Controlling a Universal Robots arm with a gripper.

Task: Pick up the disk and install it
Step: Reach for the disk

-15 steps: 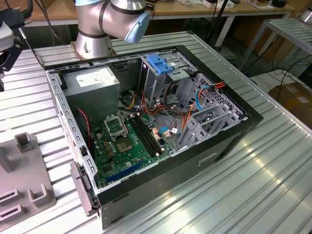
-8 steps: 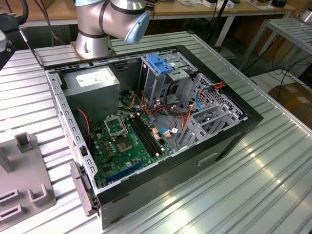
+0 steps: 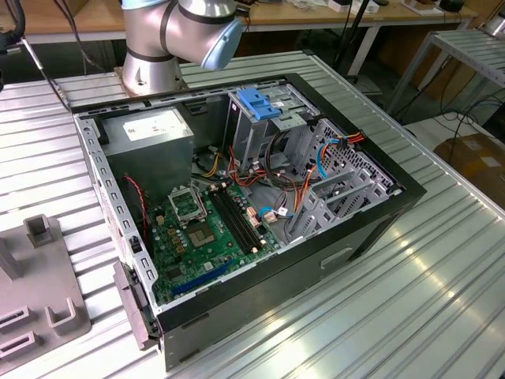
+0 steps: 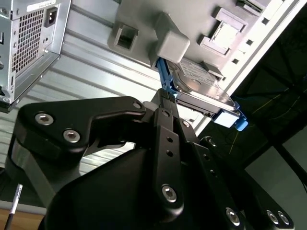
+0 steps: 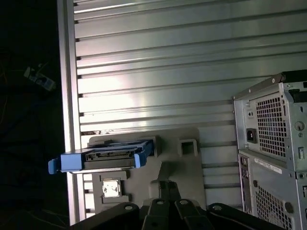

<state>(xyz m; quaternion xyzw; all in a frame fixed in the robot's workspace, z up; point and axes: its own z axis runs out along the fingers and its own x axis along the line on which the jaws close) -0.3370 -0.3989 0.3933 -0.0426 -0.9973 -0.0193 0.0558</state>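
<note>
The fingers, closed together on nothing, hover over the grey holder on the table, while the disk stands on edge in it, off to their side away from the computer case, long axis crosswise to their reach.
</note>
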